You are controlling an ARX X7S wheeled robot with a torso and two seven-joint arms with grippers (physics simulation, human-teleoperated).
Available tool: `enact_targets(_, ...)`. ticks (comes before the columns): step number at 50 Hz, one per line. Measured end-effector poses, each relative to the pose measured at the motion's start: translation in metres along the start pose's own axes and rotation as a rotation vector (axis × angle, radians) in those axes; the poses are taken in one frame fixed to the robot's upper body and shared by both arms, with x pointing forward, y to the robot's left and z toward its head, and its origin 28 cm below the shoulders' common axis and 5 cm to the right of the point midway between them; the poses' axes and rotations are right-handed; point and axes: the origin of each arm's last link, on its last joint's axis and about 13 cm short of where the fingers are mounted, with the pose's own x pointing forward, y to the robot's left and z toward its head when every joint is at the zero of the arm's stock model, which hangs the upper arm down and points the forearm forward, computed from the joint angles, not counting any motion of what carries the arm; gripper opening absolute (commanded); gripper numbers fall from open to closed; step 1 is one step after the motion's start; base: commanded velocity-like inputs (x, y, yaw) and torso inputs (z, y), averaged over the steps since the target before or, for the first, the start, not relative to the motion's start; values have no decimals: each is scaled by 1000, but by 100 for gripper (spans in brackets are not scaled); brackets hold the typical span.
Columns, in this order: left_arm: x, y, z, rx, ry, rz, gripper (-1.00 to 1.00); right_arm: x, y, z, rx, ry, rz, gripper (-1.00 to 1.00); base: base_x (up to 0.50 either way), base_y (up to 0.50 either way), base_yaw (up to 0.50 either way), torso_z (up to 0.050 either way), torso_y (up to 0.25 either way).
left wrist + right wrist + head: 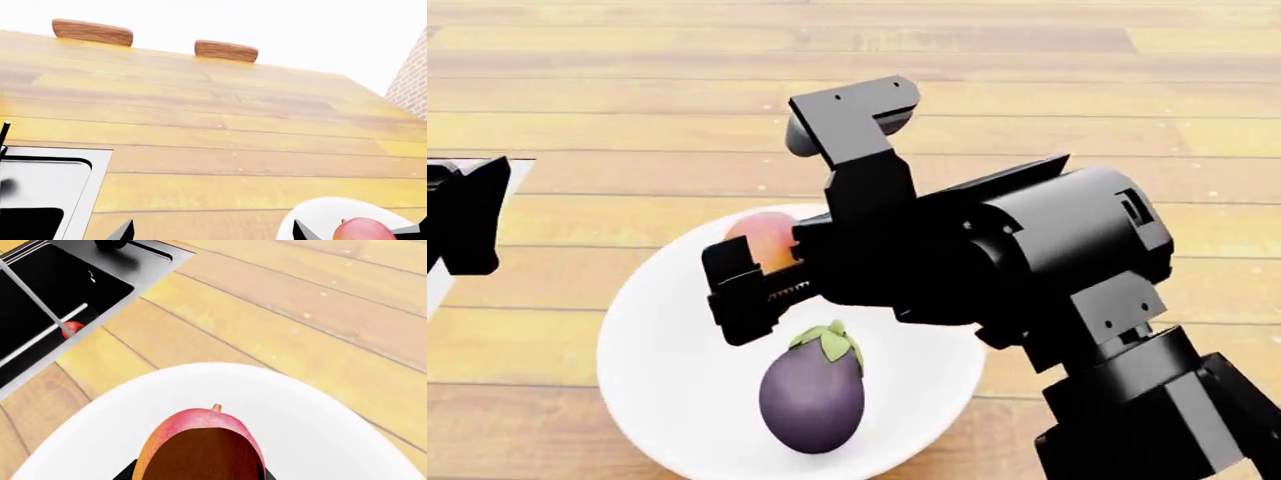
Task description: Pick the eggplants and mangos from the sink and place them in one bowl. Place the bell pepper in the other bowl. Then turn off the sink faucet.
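Your right gripper is clamping the mango between its jaws, holding it over the white bowl; in the right wrist view the fruit is filling the space between the fingers, stem end pointing away from the camera. The eggplant is lying in that same bowl, just beside the gripper, green cap toward the mango. Your left gripper is showing only two fingertips spread apart, with nothing between them. The bell pepper is sitting in the sink, well apart from the bowl on the wooden counter
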Motion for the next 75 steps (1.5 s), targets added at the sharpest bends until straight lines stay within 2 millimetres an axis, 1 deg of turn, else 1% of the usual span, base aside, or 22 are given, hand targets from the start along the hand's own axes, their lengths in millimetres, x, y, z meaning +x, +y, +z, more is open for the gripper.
enact_targets(8, 2, 2, -6, -6, 12, 2, 100, 13, -4, -4, 22, 17, 2, -100, 0, 0, 0, 0, 0)
enact_targets(18, 4, 4, -9, -10, 16, 4, 100, 21, -5, -11, 32, 43, 5, -100, 0, 0, 0, 0, 1)
enact_targets(19, 4, 4, -9, -10, 16, 4, 100, 21, -5, -11, 33, 44, 5, 100, 0, 0, 0, 0, 0)
enact_targets(33, 5, 3, -10, -10, 15, 5, 100, 20, -5, -10, 26, 40, 2, 100, 0, 0, 0, 0, 0)
enact_targets(39, 5, 3, -10, -9, 15, 4, 100, 14, -4, -4, 16, 14, -10, 100, 0, 0, 0, 0, 0)
enact_targets(46, 5, 2, -9, -7, 14, 5, 100, -5, -2, 11, -2, -61, -40, 100, 0, 0, 0, 0, 0)
enact_targets(50, 6, 1, -9, -3, 13, 5, 100, -22, 0, 16, -12, -138, -61, 100, 0, 0, 0, 0, 0)
enact_targets(53, 7, 0, -9, 1, 10, 2, 100, -37, 0, 15, -25, -222, -87, 100, 0, 0, 0, 0, 0)
enact_targets(58, 8, -3, -9, 6, 3, -6, 100, -67, 1, 3, -37, -382, -142, 100, 0, 0, 0, 0, 0)
enact_targets(65, 8, -9, -8, 48, -32, -20, 100, -110, 3, -27, -37, -562, -248, 100, 0, 0, 0, 0, 0)
enact_targets(70, 5, -13, -9, 74, -63, -32, 100, -130, 5, -47, -51, -637, -321, 100, 0, 0, 0, 0, 0)
enact_targets(75, 4, -14, -10, 79, -79, -36, 100, -141, 8, -61, -67, -666, -382, 100, 0, 0, 0, 0, 0)
